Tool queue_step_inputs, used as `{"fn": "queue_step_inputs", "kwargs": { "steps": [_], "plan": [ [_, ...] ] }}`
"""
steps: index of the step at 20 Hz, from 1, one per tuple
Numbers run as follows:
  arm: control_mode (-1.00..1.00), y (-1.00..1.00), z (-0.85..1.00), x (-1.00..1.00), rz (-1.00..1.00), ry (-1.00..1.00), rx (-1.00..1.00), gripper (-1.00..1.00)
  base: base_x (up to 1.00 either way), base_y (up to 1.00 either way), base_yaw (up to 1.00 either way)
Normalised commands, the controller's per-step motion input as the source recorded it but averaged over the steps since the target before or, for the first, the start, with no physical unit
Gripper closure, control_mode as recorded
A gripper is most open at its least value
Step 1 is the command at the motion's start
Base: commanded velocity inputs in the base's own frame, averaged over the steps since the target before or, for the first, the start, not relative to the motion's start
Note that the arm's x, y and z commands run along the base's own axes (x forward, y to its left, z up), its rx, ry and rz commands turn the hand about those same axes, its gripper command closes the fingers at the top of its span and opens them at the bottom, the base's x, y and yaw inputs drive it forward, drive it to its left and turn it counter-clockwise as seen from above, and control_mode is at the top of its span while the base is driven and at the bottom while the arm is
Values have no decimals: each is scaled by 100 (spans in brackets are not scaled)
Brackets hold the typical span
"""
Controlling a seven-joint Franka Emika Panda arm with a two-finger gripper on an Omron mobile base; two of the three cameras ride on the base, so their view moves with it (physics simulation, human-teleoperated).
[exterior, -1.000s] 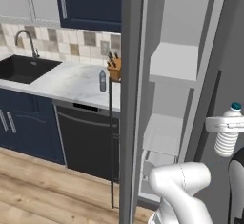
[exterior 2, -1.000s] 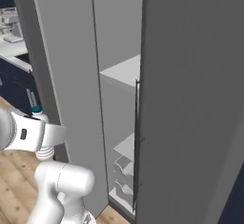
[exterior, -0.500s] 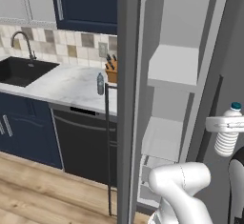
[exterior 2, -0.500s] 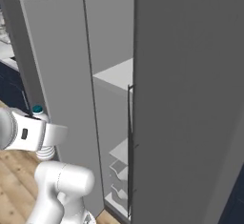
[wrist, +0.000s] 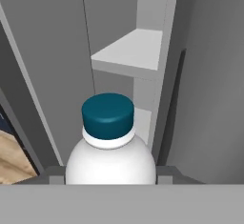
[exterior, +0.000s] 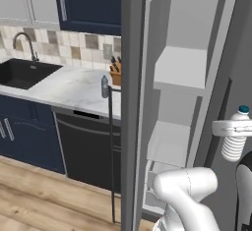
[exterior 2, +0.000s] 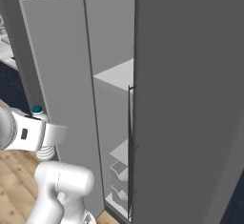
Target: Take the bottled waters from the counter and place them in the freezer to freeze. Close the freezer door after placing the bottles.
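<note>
freezer (exterior: 182, 72): tall grey appliance, flat matte sides; inside, white smooth walls and flat white shelves, one above the other.
freezer door (exterior 2: 62, 99): tall narrow flat grey panel, standing open; a thin dark bar handle (exterior: 111, 151) runs down along its edge.
counter (exterior: 69, 88): white marble slab with faint grey veins, over navy fronts; a black rectangular sink (exterior: 24, 73) is sunk into its left part, with a curved metal tap (exterior: 25, 44) behind.
dishwasher (exterior: 87, 149): flat black front under the right part of the counter.
knife block (exterior: 116, 74): small wooden block with dark handles, at the back right corner of the counter.
held bottle (wrist: 110, 144): whitish translucent plastic, round shoulders, ribbed body, dark blue-green cap; it is upright in the air, in front of the open freezer, near the middle shelf level, not on any shelf.
second bottle (exterior: 105, 86): same small shape, greyish, upright near the right front edge of the counter, just in front of the knife block.
gripper (wrist: 110, 175): its fingers press on both sides of the held bottle, below the neck.
</note>
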Motion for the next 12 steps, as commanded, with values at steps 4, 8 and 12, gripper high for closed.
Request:
{"fn": "queue_step_inputs", "kwargs": {
  "steps": [4,8,12],
  "plan": [
    [100,0,0,0,0,0,0,100,40,0,-1],
    [100,0,0,0,0,0,0,100,33,0,-7],
    [100,0,0,0,0,0,0,100,14,1,-7]
  ]
}}
